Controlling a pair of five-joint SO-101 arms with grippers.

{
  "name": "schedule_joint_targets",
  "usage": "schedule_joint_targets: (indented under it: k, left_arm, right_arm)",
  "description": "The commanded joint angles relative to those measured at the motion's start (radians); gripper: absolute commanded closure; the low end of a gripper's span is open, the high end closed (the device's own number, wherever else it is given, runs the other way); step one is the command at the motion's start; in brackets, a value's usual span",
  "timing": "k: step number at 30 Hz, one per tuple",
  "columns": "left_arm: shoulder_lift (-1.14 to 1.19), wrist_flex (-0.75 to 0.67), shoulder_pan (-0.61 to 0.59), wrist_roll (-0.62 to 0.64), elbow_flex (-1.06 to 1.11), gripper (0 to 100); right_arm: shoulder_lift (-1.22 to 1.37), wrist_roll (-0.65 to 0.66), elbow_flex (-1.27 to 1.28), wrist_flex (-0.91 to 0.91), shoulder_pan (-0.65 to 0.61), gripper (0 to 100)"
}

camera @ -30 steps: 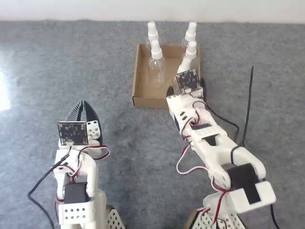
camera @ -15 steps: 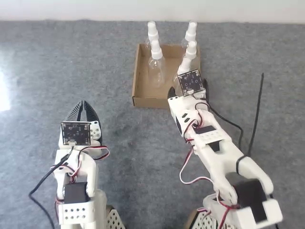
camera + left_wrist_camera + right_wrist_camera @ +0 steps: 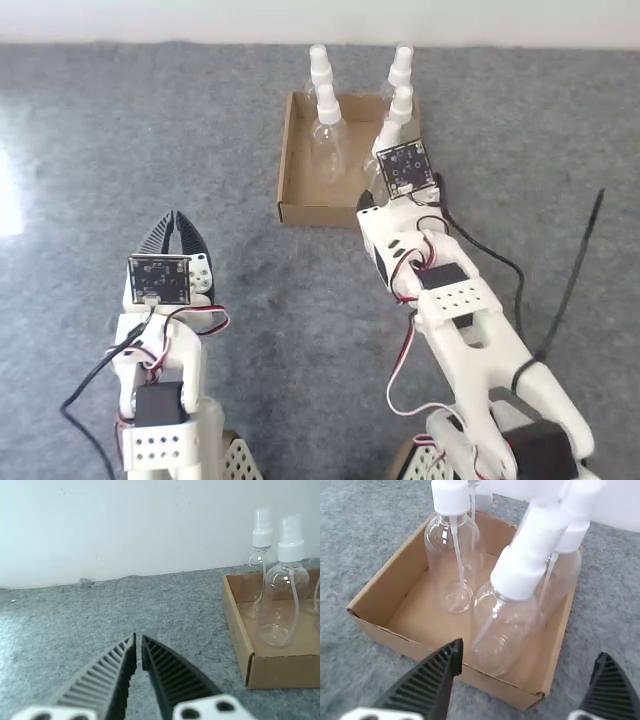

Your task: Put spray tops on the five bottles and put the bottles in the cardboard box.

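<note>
A grey, felt-like worktop (image 3: 240, 110) runs back to a white wall (image 3: 125, 525) along its far edge. Near the middle of that far edge sits the cardboard box (image 3: 287, 150), open on top. I count five clear bottles (image 3: 328, 150) standing inside it, each wearing a white spray top (image 3: 319, 62). Two stand toward the far wall of the box and three closer to the near wall. Through the right wrist camera, the nearest bottle (image 3: 500, 630) is toward the box's near right corner, with its dip tube showing through the clear plastic. My right arm (image 3: 455, 310) stretches from the near edge of the worktop up to the box. The right gripper (image 3: 529, 657) hangs just before the near wall by that corner. Its black ribbed fingers (image 3: 432, 677) are spread wide and released, touching neither the box nor a bottle. My left gripper (image 3: 138, 647) is over bare worktop nearer the near edge, well apart from the box and off to its left. It points toward the far edge, its two fingers pressed together at the tips with nothing between them. A thin black cable (image 3: 575, 280) lies on the right side of the worktop beside the right arm.
</note>
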Motion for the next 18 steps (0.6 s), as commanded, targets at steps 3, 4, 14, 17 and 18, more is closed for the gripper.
schedule_joint_targets:
  k: [3,4,14,17,18]
  left_arm:
    - [-0.023,-0.009,-0.005,-0.006,-0.010,98]
    - [-0.023,-0.009,-0.005,-0.006,-0.010,98]
    - [-0.023,-0.009,-0.005,-0.006,-0.010,98]
    - [-0.023,-0.009,-0.005,-0.006,-0.010,98]
    - [-0.023,-0.009,-0.005,-0.006,-0.010,98]
  right_arm:
    - [-0.077,-0.014,-0.008,0.053,0.005,63.7]
    - [-0.077,-0.014,-0.008,0.059,0.005,63.7]
    - [-0.077,-0.006,-0.008,0.050,0.005,88.2]
    - [-0.077,-0.005,-0.008,0.050,0.005,95.4]
    - [-0.077,-0.005,-0.008,0.050,0.005,96.4]
